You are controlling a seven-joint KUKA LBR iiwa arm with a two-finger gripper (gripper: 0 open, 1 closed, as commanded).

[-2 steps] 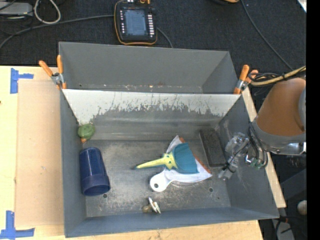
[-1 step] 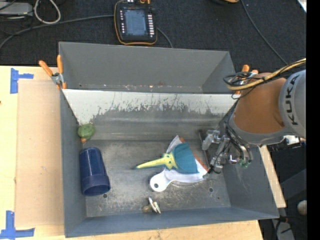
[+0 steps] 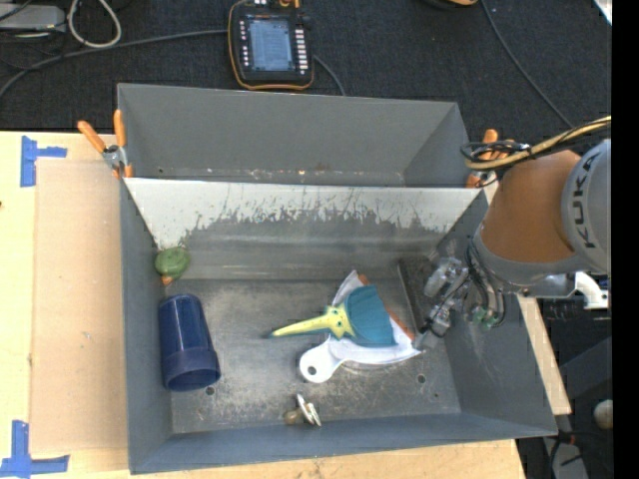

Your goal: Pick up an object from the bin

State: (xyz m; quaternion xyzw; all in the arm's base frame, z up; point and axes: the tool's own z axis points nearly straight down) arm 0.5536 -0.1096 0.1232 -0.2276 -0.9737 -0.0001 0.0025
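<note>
Nearest, close to the front wall of the bin (image 3: 300,449), a small metal clip (image 3: 303,411) lies alone on the floor with bare room on both sides. Behind it, right of the middle, a white scoop (image 3: 327,361) lies flat. A teal cup-shaped thing with a yellow spout (image 3: 357,317) rests on top, the spout pointing toward the left wall. A blue cup (image 3: 187,342) lies on its side along the left wall, well apart from that small heap.

The gripper (image 3: 425,333) is low by the right wall, just beside the right end of the scoop and the teal thing. Whether it touches them, and whether it is apart or together, I cannot tell. Nothing can be seen held in it. I judge this to be the approach step, with no grasp made, and the heap beside it is the likeliest pick.

The next move calls for setting the gripper squarely over one piece, probably the raised teal body, and closing on it alone. The sloping right wall crowds the wrist, so the free room lies leftward over the bare floor.

Farther back, a green ball (image 3: 172,261) sits in the back left corner, under the tall sloping back wall.
</note>
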